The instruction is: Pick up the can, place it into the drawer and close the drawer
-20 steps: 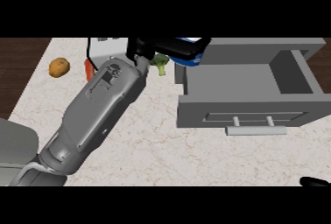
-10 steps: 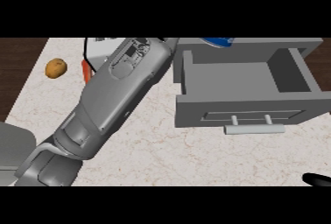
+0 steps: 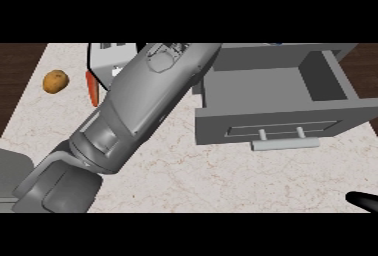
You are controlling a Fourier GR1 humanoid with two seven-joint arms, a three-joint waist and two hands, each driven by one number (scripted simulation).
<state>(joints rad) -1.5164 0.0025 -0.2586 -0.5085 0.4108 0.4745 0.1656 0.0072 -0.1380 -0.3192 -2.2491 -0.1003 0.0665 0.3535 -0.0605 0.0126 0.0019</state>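
Left forearm [image 3: 140, 105] lies beside open drawer [image 3: 258, 90]; left hand out of view; right hand [image 3: 363, 201] at edge, state untellable.

- We note a pale marbled counter [image 3: 221, 180], with dark wood past its left and right edges.
- Potato [image 3: 55, 81] near the far left edge.
- Carrot [image 3: 93, 92] just right of it, partly hidden.
- White object [image 3: 109, 59] at the far edge; we cannot identify it.
- Grey drawer [image 3: 280, 127] on the right, open, handle toward us.
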